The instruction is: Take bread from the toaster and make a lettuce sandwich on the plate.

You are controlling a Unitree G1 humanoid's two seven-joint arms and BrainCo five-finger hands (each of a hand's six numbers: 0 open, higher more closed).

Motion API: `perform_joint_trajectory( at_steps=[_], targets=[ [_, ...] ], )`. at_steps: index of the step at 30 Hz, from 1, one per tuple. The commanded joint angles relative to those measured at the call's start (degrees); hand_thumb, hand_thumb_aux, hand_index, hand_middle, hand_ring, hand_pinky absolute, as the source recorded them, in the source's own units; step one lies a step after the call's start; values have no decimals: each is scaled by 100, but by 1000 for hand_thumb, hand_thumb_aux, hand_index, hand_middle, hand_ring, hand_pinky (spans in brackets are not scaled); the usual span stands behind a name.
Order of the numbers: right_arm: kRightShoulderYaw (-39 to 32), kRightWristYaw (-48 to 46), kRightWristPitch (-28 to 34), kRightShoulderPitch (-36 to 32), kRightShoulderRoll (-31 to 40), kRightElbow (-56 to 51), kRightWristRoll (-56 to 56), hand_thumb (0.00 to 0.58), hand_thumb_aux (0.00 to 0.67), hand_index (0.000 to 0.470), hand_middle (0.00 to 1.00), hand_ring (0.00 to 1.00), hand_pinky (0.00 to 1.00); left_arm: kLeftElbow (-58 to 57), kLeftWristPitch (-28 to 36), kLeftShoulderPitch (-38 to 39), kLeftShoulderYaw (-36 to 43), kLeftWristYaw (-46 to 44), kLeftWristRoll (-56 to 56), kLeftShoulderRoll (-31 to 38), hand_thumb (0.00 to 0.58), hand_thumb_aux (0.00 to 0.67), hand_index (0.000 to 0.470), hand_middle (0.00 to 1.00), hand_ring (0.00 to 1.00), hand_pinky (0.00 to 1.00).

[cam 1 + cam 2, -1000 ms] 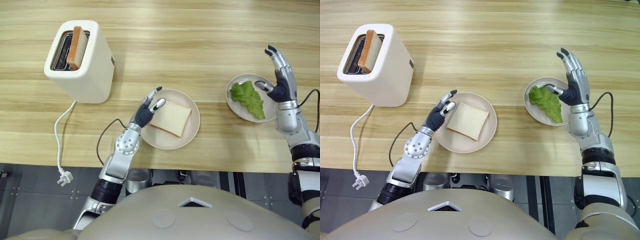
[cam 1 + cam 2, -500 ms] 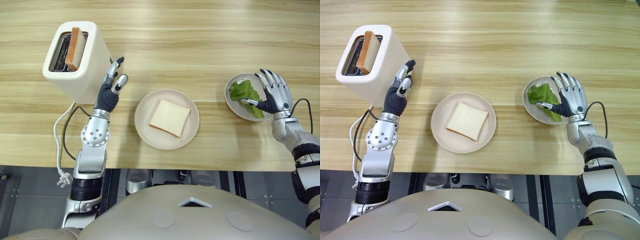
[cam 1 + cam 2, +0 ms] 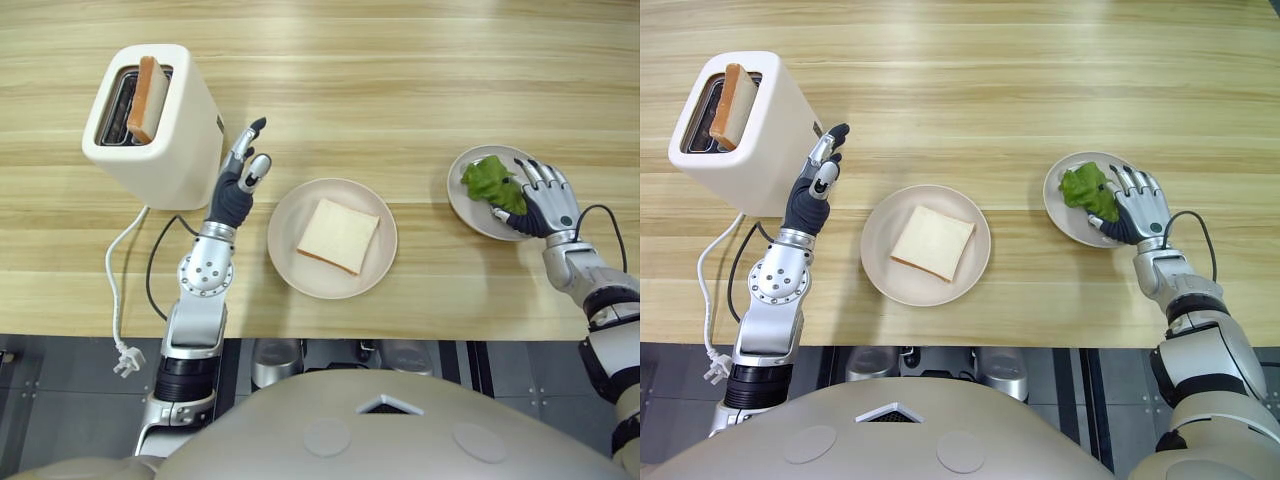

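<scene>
Lettuce (image 3: 488,178) lies bunched on the small dish (image 3: 462,210), the right hand (image 3: 545,205) pressed against its right side, well right of the bread slice (image 3: 339,235) on the plate (image 3: 288,252); the left hand (image 3: 238,185), straight-fingered and empty, is beside the toaster (image 3: 175,150).

On the table (image 3: 400,80) the toaster (image 3: 150,135) stands at the far left, with one slice (image 3: 148,85) upright in its slot. Its cable (image 3: 113,285) runs down over the near edge to the plug (image 3: 128,360). The left hand (image 3: 238,188) is just right of the toaster, between it and the plate (image 3: 285,245) in the middle. A second slice (image 3: 340,235) lies flat on this plate. At the right is a small plate (image 3: 462,198) with the lettuce (image 3: 490,180) on it. The right hand (image 3: 548,205) lies over its right rim and touches the lettuce.
</scene>
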State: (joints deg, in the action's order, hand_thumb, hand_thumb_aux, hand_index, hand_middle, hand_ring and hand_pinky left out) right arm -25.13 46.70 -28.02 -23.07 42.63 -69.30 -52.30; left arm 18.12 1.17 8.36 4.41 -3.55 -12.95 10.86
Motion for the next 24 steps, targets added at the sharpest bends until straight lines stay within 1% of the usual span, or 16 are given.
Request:
perform_joint_trajectory(
  at_steps=[1,5,7,8,9,10,11,14,15,17,18,19,20,22,24],
  targets=[
    [-99,-30,-46,11,-48,-78,125,476,386,265,0,0,0,-130,23,39,-60,44,-61,27,0,0,0,0,0,0],
    [-151,-5,-75,1,-45,-67,200,491,407,280,0,0,0,-167,16,33,-92,60,-30,20,0,0,0,0,0,0],
    [-154,80,-109,-6,-19,-19,240,517,449,308,0,0,0,-190,2,19,-99,61,-28,20,0,0,0,0,0,0],
    [-141,133,-135,-16,-7,7,263,517,449,308,0,0,0,-210,-6,9,-98,60,-27,20,0,0,0,0,0,0],
    [-119,185,-163,-30,8,31,288,528,470,323,0,0,0,-231,-14,-1,-93,63,-30,16,0,0,0,0,0,0],
    [-105,241,-181,-48,29,58,298,578,631,433,0,0,0,-256,-23,-12,-85,64,-34,13,0,0,0,0,0,0],
    [-86,317,-210,-73,58,91,309,580,670,460,0,0,0,-280,-31,-23,-77,64,-36,9,0,0,0,0,0,0],
    [-28,453,-335,-187,145,203,369,580,670,460,0,0,0,-344,-57,-57,-72,62,-31,6,0,0,0,0,0,0],
    [-8,515,-409,-235,183,283,395,580,670,460,82,82,82,-372,-71,-74,-73,65,-28,4,0,0,0,0,0,0],
    [15,592,-517,-286,234,406,445,580,670,460,533,533,533,-414,-95,-108,-74,70,-29,2,0,0,0,0,0,0],
    [30,622,-594,-309,259,503,468,580,670,460,533,533,533,-446,-110,-137,-80,73,-27,-1,0,0,0,0,0,0],
    [28,652,-650,-340,281,659,460,580,670,460,976,976,976,-469,-122,-166,-89,76,-24,-2,0,0,0,0,0,0],
    [27,632,-710,-377,289,867,449,580,670,460,1000,1000,1000,-489,-139,-197,-107,80,-8,-5,0,0,0,0,0,0],
    [49,498,-873,-386,264,1476,454,580,670,460,1000,1000,1000,-488,-200,-286,-206,89,127,-38,0,0,0,0,0,0],
    [63,294,-974,-320,157,2324,443,580,670,460,1000,1000,1000,-423,-244,-395,-358,96,225,-13,0,0,0,0,0,0]
  ],
)
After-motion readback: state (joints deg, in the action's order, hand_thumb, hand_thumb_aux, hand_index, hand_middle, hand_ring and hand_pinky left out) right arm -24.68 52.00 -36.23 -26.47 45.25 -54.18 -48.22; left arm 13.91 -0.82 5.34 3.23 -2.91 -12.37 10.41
